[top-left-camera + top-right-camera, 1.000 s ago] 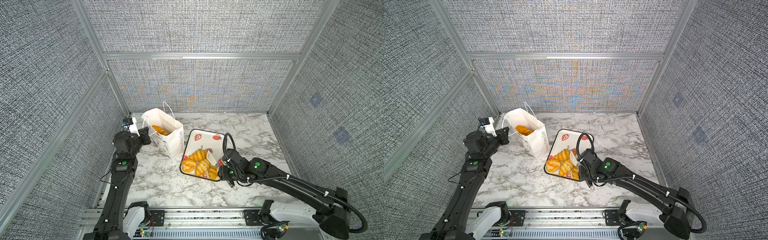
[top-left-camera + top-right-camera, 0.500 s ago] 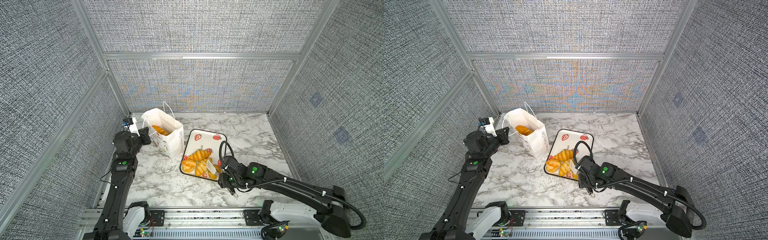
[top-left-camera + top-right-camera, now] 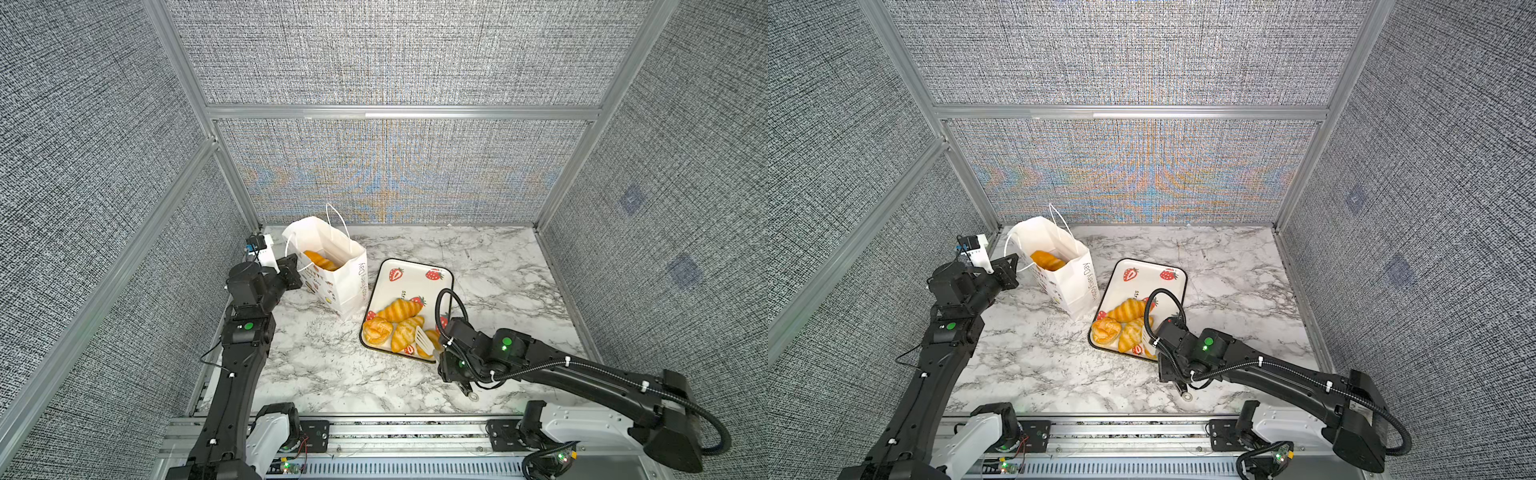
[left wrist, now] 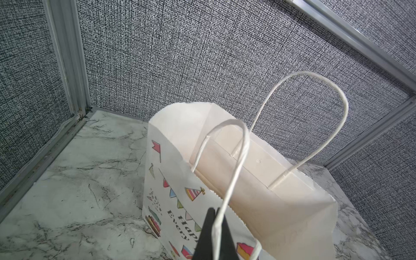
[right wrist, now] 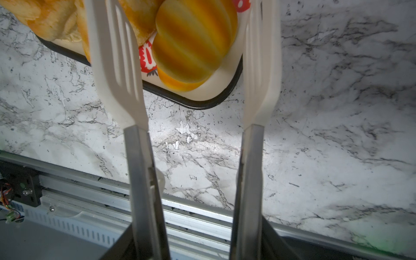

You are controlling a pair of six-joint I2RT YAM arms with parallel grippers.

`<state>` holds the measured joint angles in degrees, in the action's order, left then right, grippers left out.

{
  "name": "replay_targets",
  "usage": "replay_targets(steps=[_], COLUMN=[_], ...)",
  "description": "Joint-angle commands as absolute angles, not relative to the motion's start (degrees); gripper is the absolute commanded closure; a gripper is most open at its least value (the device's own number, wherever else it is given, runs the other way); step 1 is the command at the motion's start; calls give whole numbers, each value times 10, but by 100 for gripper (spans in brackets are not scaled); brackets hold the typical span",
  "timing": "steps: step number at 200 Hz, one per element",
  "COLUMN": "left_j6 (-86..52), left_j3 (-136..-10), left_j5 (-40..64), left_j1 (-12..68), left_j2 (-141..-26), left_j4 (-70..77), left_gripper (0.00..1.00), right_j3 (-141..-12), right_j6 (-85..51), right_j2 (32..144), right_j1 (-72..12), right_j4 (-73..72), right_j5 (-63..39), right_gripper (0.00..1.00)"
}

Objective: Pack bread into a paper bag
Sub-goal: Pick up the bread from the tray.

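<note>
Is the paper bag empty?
No, in both top views an orange bread lies down inside the open paper bag.

A strawberry-print tray (image 3: 413, 287) lies on marble tabletop (image 3: 498, 266), white slotted tongs (image 5: 117, 74) over its corner.
</note>
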<state>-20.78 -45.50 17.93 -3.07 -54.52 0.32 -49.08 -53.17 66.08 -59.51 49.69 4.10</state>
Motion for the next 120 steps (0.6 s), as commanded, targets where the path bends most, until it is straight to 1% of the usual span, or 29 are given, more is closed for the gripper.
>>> replay_targets(steps=[1, 31, 120], left_j6=[-199, -199, -200], left_j3=[-454, -454, -453], left_j5=[182, 183, 185], left_j1=[-31, -31, -31], left_j2=[-543, -544, -547], left_j4=[15, 15, 17], left_gripper=[100, 100, 100], right_j3=[-491, -498, -506], right_j6=[-538, -530, -514], right_j2=[665, 674, 699], right_j1=[-597, -597, -597], right_j4=[500, 500, 510], right_j5=[48, 49, 54], right_gripper=[41, 45, 46])
